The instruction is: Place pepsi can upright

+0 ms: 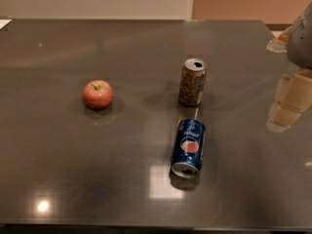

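The pepsi can (188,147) is seen lying on its side on the table (58,179), nearest of all, its silver top turned to the front. It is left of the gripper (287,108) and well apart from it. The gripper is held above the right side; it is spread wide. The can should be gripped across its round middle, tipped up gently and set down flat. Just behind, the brown can (192,82) must not be bumped. The apple (98,94), far left, can be ignored.
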{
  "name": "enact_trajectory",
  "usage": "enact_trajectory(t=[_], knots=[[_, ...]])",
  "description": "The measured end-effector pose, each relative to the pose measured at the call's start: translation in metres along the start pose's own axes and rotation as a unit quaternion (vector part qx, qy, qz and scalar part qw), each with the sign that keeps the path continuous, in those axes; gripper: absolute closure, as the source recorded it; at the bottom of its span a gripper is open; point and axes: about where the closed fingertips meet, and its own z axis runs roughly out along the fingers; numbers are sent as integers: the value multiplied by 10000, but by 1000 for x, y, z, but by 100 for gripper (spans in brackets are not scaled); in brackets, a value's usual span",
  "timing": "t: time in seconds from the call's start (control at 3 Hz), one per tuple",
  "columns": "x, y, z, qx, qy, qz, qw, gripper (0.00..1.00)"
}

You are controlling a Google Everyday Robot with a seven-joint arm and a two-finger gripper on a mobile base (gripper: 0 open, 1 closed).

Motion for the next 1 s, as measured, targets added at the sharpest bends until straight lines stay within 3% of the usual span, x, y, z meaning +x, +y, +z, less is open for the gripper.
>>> enact_trajectory(t=[0.33,0.67,1.0], knots=[[-4,-1,-3,7,6,-50,10000,0],[-30,3,-2,-40,-29,-611,9981,0],[-62,16,7,-136,-201,-1394,9899,0]])
